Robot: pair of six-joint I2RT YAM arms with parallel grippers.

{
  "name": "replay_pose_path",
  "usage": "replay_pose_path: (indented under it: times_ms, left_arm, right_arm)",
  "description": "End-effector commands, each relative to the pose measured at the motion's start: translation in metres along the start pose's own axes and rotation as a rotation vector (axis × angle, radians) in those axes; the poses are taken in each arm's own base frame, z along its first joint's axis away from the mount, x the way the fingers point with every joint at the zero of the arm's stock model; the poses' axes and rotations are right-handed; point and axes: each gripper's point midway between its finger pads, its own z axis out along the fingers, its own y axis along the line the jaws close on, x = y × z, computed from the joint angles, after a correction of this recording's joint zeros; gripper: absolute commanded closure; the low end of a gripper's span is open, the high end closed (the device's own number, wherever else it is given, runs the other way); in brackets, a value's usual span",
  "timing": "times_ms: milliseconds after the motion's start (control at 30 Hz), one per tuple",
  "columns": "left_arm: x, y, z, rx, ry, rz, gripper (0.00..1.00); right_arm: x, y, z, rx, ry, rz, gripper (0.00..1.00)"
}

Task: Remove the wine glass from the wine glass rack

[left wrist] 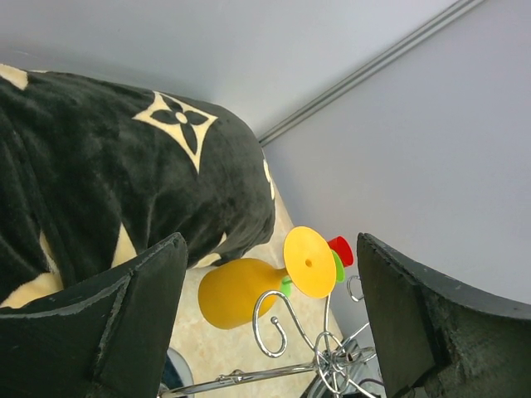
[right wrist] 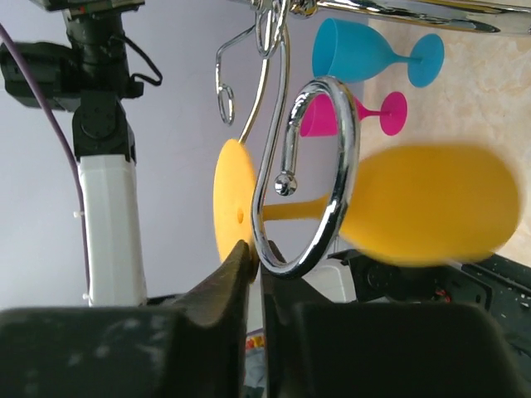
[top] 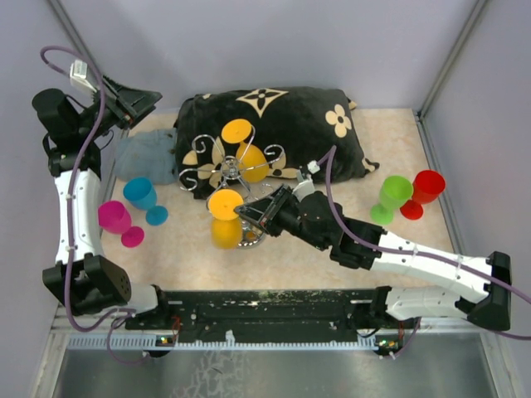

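The silver wire wine glass rack (top: 235, 172) stands in front of a black pillow. Two yellow wine glasses hang on it upside down: a far one (top: 251, 159) and a near one (top: 226, 230). My right gripper (top: 247, 217) is shut on the rim of the near glass's round foot (right wrist: 226, 203). In the right wrist view the blurred bowl (right wrist: 431, 203) lies beyond a scroll arm (right wrist: 340, 166), and the stem passes through that loop. My left gripper (top: 143, 99) is open and empty, raised at the far left. Its view shows the far yellow glass (left wrist: 239, 292) and the rack (left wrist: 332, 358) below.
A black flowered pillow (top: 332, 133) and a grey-blue cushion (top: 145, 156) lie behind the rack. Blue (top: 141, 195) and pink (top: 116, 218) glasses stand at the left. Green (top: 394, 195) and red (top: 426, 189) glasses stand at the right. Grey walls enclose the table.
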Motion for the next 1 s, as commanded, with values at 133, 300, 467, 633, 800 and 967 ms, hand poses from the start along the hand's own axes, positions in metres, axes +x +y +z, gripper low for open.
replay_pose_path:
  times_ms: [133,300,467,633,800,967]
  left_arm:
    - [-0.001,-0.010,-0.006,0.026,-0.005,0.042,0.12]
    - [0.002,-0.010,-0.006,0.039,0.001,0.040,0.13]
    - [0.002,-0.009,-0.005,0.041,0.000,0.034,0.14]
    - [-0.001,-0.011,-0.005,0.045,-0.001,0.048,0.14]
    - [-0.002,-0.012,-0.004,0.046,-0.002,0.053,0.14]
    - [-0.002,-0.011,-0.004,0.046,0.000,0.055,0.14]
  right_arm:
    - [-0.001,0.026,-0.007,-0.079,-0.002,0.019,1.00]
    - [-0.007,0.045,-0.013,-0.110,-0.013,0.008,1.00]
    - [-0.006,0.060,-0.013,-0.134,0.002,0.008,1.00]
    - [-0.007,0.065,-0.013,-0.147,-0.003,0.017,1.00]
    - [-0.003,0.061,-0.010,-0.130,0.014,0.021,1.00]
    - [0.011,0.058,-0.005,-0.121,0.058,0.029,1.00]
